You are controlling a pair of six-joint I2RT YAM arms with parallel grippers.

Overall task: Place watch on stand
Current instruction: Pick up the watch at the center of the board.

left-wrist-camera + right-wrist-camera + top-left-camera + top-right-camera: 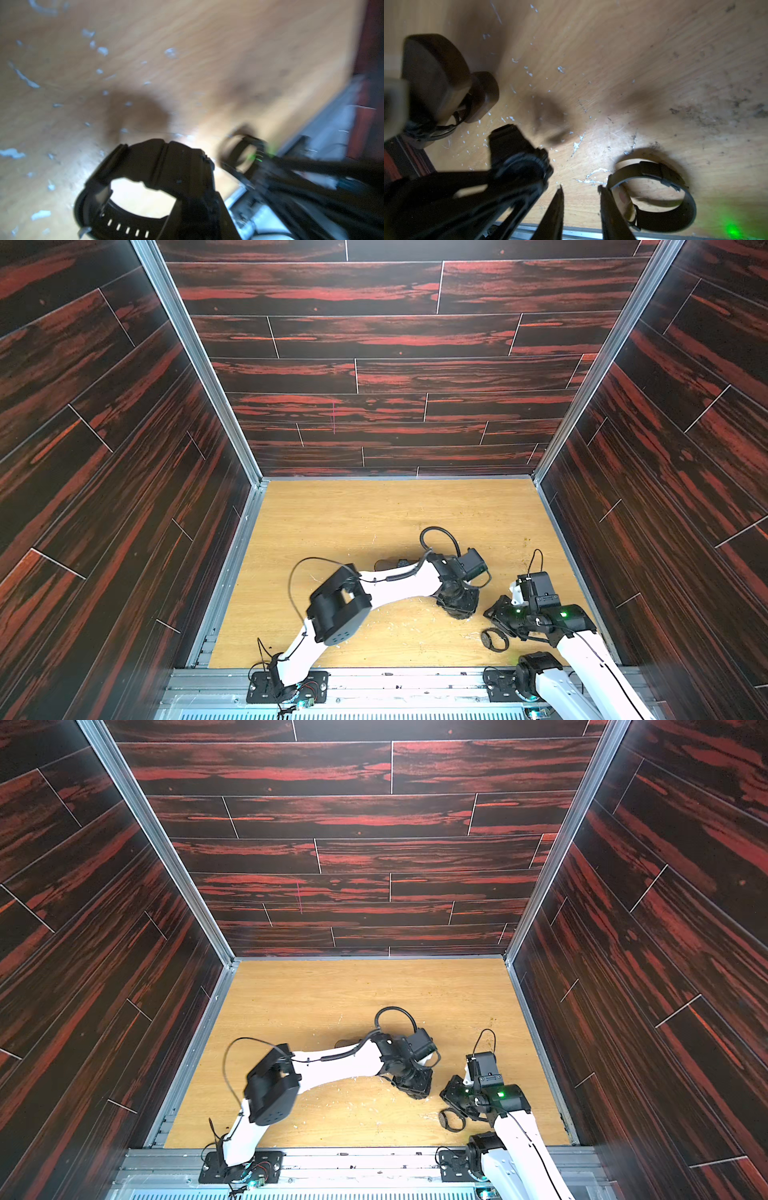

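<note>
A chunky black watch is clamped in the left gripper and is held above the table. It is near the stand but not on it. In both top views the stand is largely hidden behind the left arm. The right gripper is held low, its fingers apart with nothing between them. A second watch, thin-banded, is laid on the table just beside one finger; whether it is touched cannot be told.
</note>
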